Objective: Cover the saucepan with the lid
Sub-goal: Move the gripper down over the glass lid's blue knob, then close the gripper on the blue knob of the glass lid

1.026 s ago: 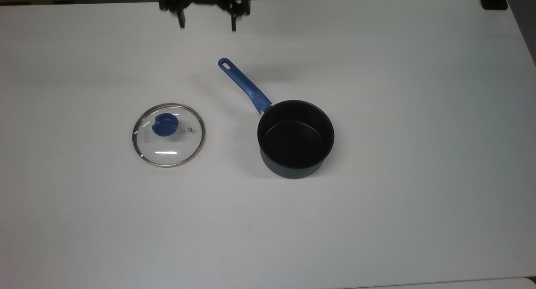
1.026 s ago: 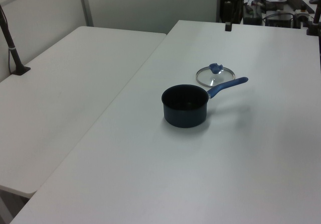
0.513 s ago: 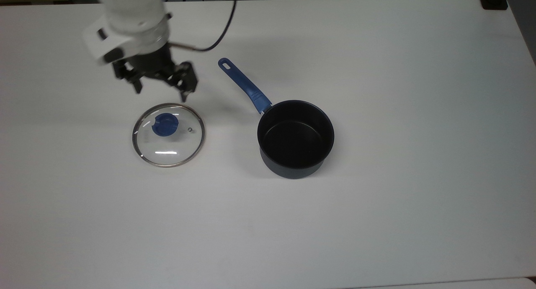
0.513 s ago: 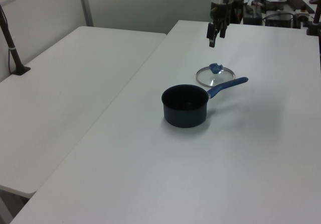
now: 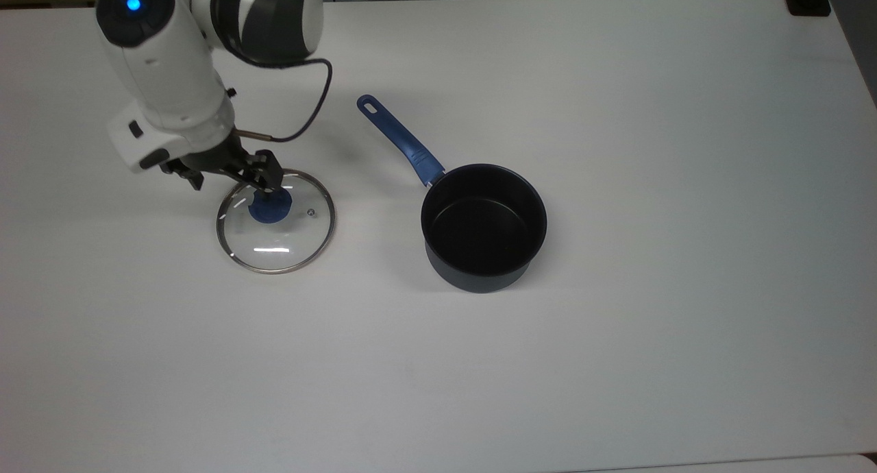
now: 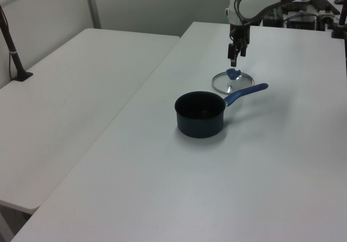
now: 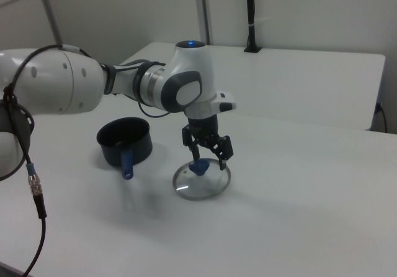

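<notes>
The lid [image 5: 288,243], clear glass with a metal rim, lies flat on the white table at the top view's left, its blue knob [image 5: 271,207] upward. My gripper [image 5: 233,181] is open and hangs just above the knob, its fingers apart and holding nothing; the right view shows the gripper [image 7: 205,153] over the knob [image 7: 198,167], and the left view shows the gripper [image 6: 236,55] above the lid [image 6: 232,81]. The saucepan [image 5: 484,227] stands empty to the top view's right of the lid, its long blue handle [image 5: 401,141] pointing up and left. The saucepan [image 6: 199,114] sits in front of the lid in the left view.
A black cable [image 5: 312,110] loops from the arm over the table behind the lid. A second white table [image 6: 70,90] adjoins at the left view's left, with a black post [image 6: 12,46] clamped to its edge. Bare tabletop [image 5: 616,322] surrounds the saucepan.
The arm has swung in from the table's far edge and come down; the open gripper now hangs just above the lid's knob. Lid and saucepan have not moved.
</notes>
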Controlling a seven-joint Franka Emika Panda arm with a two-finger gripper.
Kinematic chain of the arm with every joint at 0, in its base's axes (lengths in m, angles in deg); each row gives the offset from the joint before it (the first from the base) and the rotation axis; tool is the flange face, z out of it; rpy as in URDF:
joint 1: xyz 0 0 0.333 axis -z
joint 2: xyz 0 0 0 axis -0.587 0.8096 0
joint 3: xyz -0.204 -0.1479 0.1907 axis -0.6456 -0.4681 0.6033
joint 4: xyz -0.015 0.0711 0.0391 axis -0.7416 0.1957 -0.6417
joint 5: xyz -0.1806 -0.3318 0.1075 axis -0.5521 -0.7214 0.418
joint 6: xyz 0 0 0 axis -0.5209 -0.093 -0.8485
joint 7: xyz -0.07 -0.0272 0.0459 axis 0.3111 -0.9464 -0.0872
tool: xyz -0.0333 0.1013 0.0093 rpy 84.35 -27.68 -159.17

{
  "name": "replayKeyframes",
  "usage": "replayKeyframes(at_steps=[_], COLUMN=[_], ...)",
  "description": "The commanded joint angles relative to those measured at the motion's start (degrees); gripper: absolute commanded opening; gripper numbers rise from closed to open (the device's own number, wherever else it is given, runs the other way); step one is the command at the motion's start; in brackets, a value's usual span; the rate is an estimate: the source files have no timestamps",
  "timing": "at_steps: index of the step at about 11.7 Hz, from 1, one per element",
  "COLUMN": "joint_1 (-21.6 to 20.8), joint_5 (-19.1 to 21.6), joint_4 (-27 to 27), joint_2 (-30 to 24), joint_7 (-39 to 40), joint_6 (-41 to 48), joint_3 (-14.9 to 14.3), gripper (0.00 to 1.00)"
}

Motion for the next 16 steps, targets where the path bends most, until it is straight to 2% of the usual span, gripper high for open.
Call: replayKeyframes(at_steps=[1, 5, 6, 7, 9, 10, 11, 14, 16], joint_1=[-1.1, -3.8, -4.2, -4.2, -4.0, -3.9, -3.9, -3.7, -3.9], joint_5=[-0.5, -0.8, -1.3, -1.7, -1.7, -1.7, -1.7, -1.6, -0.8], joint_4=[0.6, 0.6, 0.5, 0.5, 0.5, 0.4, 0.4, 0.1, -3.4], joint_2=[0.1, 2.2, 2.7, 2.8, 2.8, 2.7, 2.4, 0.8, 0.1], joint_7=[0.5, -2.8, -2.8, -2.8, -2.0, -1.6, -1.1, -1.2, -1.6], joint_6=[-1.1, -3.8, -3.9, -3.9, -3.8, -3.4, -3.2, -0.6, 4.3], joint_3=[0.4, 0.4, 0.4, 0.4, 0.4, 0.4, 0.4, -0.1, -0.1], gripper=[1.00, 1.00, 0.96, 0.87, 0.51, 0.37, 0.31, 0.30, 0.30])
